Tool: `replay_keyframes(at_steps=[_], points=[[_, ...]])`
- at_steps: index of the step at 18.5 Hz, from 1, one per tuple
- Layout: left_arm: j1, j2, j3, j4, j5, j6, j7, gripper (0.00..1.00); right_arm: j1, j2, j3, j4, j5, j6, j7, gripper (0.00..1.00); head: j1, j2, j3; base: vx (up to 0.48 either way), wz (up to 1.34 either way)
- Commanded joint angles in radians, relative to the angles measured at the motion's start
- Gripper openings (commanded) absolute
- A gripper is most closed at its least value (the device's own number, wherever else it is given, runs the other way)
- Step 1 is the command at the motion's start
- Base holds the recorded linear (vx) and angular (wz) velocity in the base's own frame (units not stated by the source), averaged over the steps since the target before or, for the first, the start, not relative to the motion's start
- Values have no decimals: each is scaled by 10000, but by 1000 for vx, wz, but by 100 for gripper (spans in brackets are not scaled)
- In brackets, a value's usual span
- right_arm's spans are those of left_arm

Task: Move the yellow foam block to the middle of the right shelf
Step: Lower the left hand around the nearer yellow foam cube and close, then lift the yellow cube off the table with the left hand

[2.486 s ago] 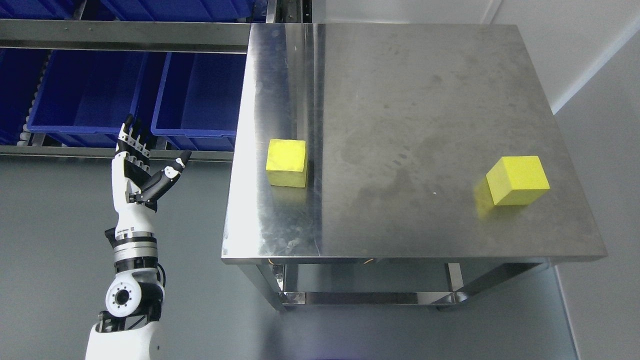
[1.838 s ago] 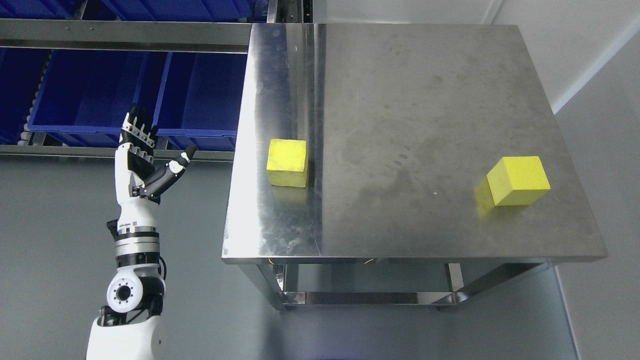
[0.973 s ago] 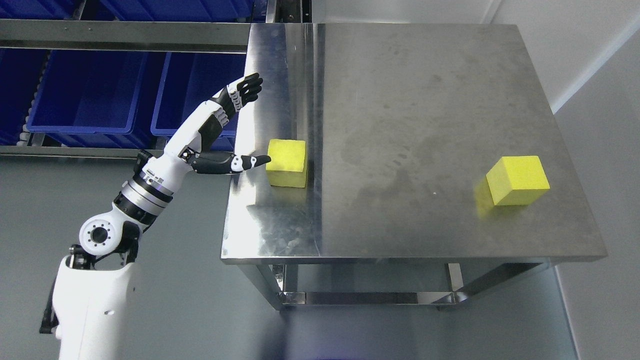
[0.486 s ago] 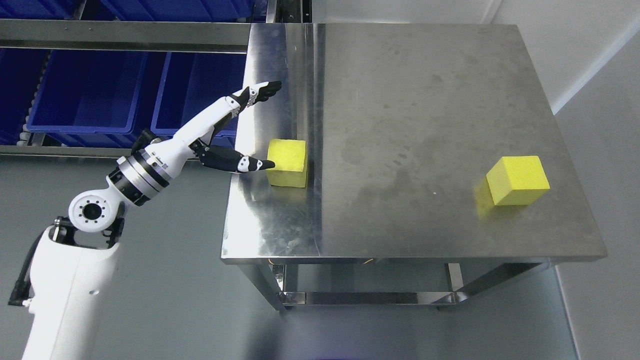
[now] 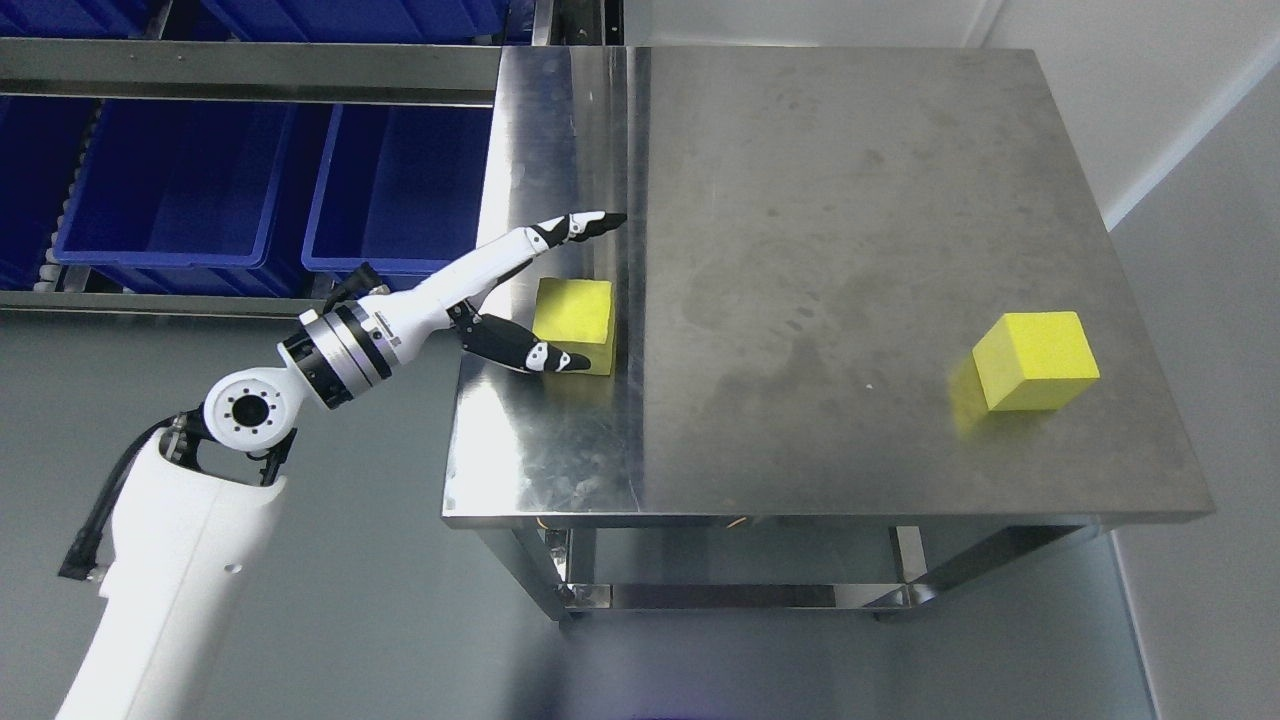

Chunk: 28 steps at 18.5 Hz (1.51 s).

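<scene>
Head view: left hand (image 5: 520, 290) reaches in from lower left of frame, over the left edge of the steel table (image 5: 860, 200). Fingers (image 5: 580, 224) stretched wide, passing behind the yellow foam block (image 5: 574, 320); thumb (image 5: 530, 350) sits across the block's near lower-left corner. Block is bracketed between them, not gripped. Whether the thumb touches it, can't tell. Block sits on the table's left side, mid frame. A second yellow block (image 5: 1036, 360) sits well apart at the table's right, mid-right of frame. Blue bins (image 5: 270, 190) on racking in the upper left. Right arm not visible.
</scene>
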<state>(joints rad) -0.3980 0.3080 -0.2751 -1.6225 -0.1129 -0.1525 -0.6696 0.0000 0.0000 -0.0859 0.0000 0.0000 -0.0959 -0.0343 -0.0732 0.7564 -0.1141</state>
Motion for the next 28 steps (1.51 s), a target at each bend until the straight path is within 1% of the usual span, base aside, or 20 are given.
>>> replay_keyframes(at_steps=[1,3,5,8,9,10,11,12,14,17,18,19,21,23,26,28], points=[[-176,-350,-1559,456,-1386,-9,-7,85,15,-175,0,-175,31,8,6,100,0,0,0,0,0],[-207,-350,-1590,456,-1463,-9,-7,67,15,-175,0,-175,31,8,6,100,0,0,0,0,0],[-162,-350,-1590,456,-1845,-9,-22,55,15,-175,0,-175,31,8,6,100,0,0,0,0,0],[-146,-350,-1452,456,-1955,97,-53,52,15,-175,0,-175,31,8,6,100,0,0,0,2,22],[-146,-350,-1421,456,-1955,204,-53,48,15,-175,0,-175,31,8,6,100,0,0,0,8,52],[-146,-350,-1406,456,-1939,297,-53,30,15,-175,0,-175,31,8,6,100,0,0,0,8,52],[-176,-350,-1391,456,-1970,358,-68,8,15,-175,0,-175,31,8,6,100,0,0,0,12,61],[-222,-350,-1375,456,-1970,359,-84,0,15,-175,0,-175,31,8,6,100,0,0,0,12,61],[-223,-456,-933,441,-1924,389,-53,0,15,-175,0,-175,31,8,6,100,0,0,0,17,56],[-375,-1161,399,441,-1909,313,-53,0,15,-175,0,-175,31,8,6,100,0,0,0,8,18],[-558,-1482,1027,441,-1909,282,-38,0,15,-175,0,-175,31,8,6,100,0,0,0,0,0],[-636,-2047,1762,456,-1909,282,-23,0,15,-175,0,-175,31,8,6,100,0,0,0,-17,-25],[-408,-2906,2671,410,-1893,282,8,0,15,-175,0,-175,31,8,6,100,0,0,0,-20,-54],[-238,-2906,3362,349,-1878,267,39,0,15,-175,0,-175,31,8,6,100,0,0,0,-34,-144],[-223,-2906,3503,257,-1649,267,314,0,15,-175,0,-175,31,8,6,100,0,0,0,-11,-53],[-223,-2906,3670,226,-1129,267,682,0,15,-175,0,-175,31,8,6,100,0,0,0,1,45]])
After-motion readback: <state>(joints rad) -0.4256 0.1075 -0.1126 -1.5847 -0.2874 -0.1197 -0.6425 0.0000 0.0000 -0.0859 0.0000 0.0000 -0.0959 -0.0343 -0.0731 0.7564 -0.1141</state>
